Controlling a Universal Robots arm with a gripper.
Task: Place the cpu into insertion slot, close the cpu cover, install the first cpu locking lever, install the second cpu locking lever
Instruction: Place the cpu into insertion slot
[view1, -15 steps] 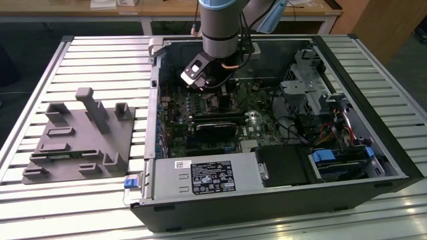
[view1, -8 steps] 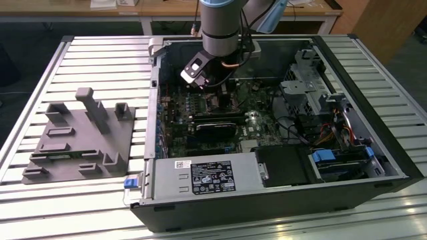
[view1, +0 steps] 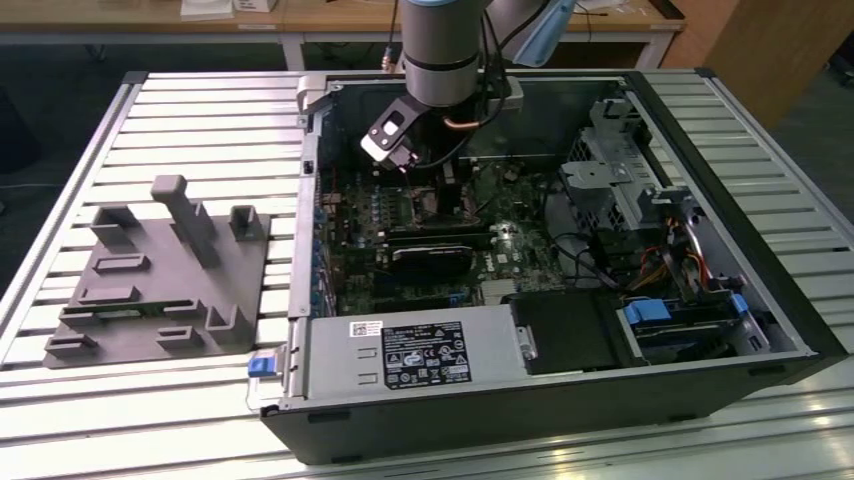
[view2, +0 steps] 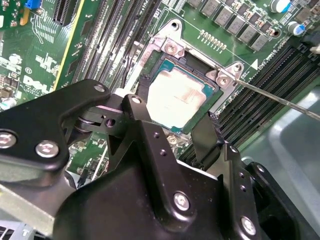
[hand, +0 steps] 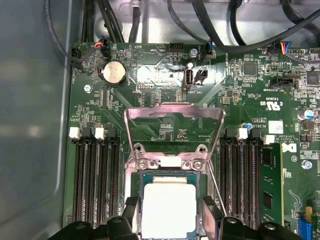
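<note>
Your case (view1: 534, 420) lies open on a table (view1: 200, 110) of silver slats. A grey rack (view1: 160, 290) with pegs sits on the table, at the exterior view's left of the case. Wood desks (view1: 160, 25) stand behind it, over a dark floor (view1: 40, 200). Your arm (view1: 441, 50) reaches down into the case. The gripper (hand: 170, 220) hangs right over the cpu (hand: 169, 210), which lies flat in the slot (hand: 170, 161) on the green board (hand: 160, 85). It is open and does not grip the cpu. The cover (hand: 172, 107) stands up, open.
</note>
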